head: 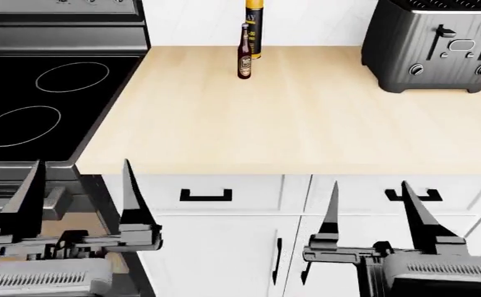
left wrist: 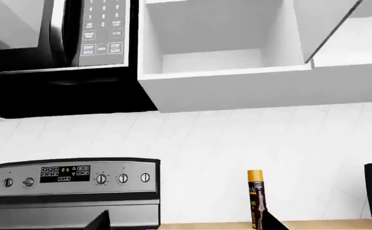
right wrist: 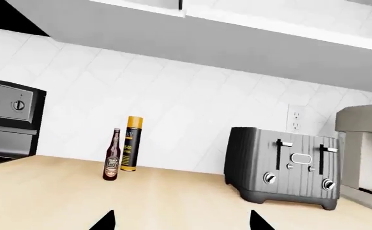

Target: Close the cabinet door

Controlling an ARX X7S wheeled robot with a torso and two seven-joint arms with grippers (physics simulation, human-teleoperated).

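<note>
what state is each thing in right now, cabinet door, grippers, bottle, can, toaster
upper cabinet door: swung open, shelf inside bare
left gripper: open, holding nothing
right gripper: open, holding nothing
brown bottle: upright on the counter
yellow-capped spray can: upright, just behind the bottle
toaster: levers up, slots look empty

left gripper (head: 79, 185): low, fingers spread wide, pointing forward, holding nothing | right gripper (head: 371, 207): low, fingers spread, pointing forward, holding nothing | arms side by side
</note>
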